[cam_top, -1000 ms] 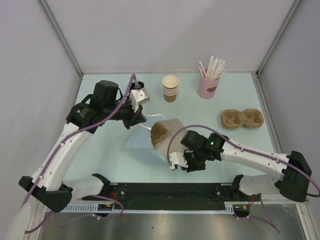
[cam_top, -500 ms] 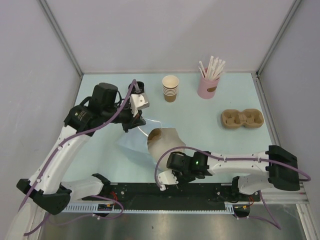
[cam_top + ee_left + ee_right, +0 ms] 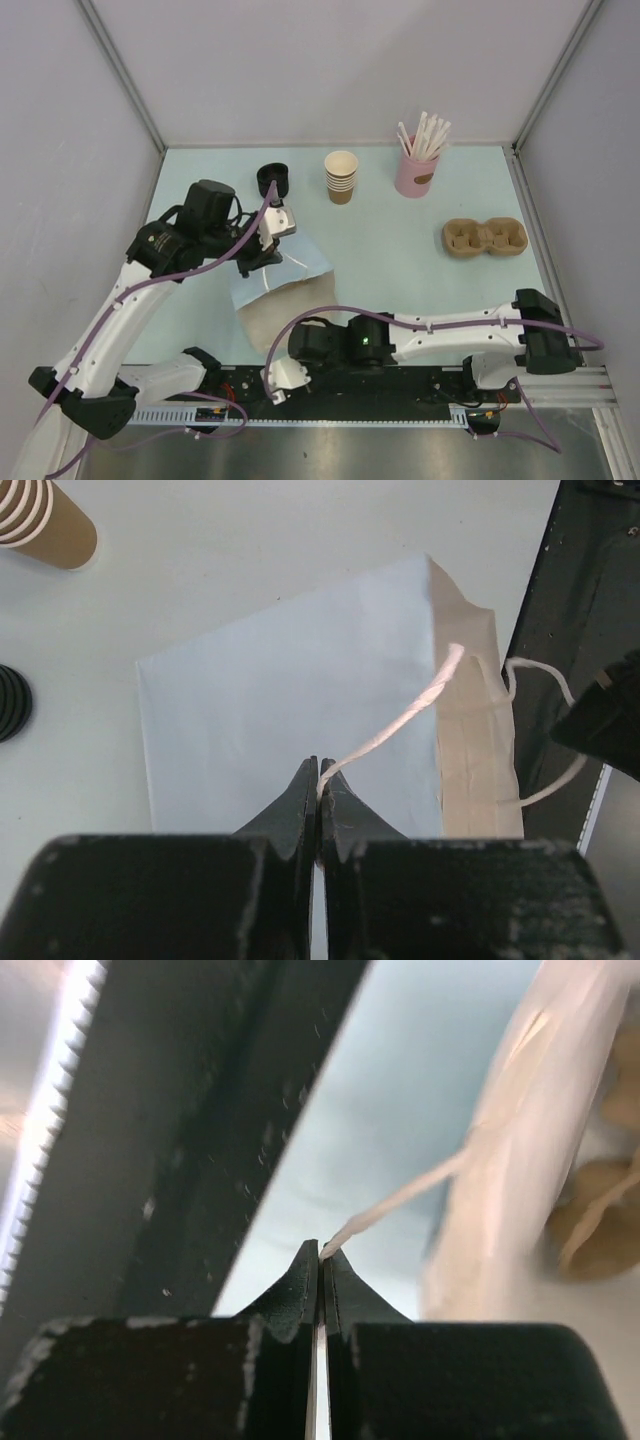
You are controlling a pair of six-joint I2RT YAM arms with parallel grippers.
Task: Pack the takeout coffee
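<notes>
Pinching far string handle (image 3: 405, 708) of blue bag (image 3: 290, 700) in closed left claw (image 3: 318, 780); pinching near string handle (image 3: 400, 1198) in closed right claw (image 3: 322, 1255).

White arm links (image 3: 113, 312), black joint housings (image 3: 208, 203), lilac cables (image 3: 536, 428), black tapered tool fingers (image 3: 296, 810)

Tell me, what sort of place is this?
Probably a mock takeout-coffee counter in a robot test cell: a stack of brown paper cups, a pink cup of white sticks, a cardboard cup carrier.
</notes>
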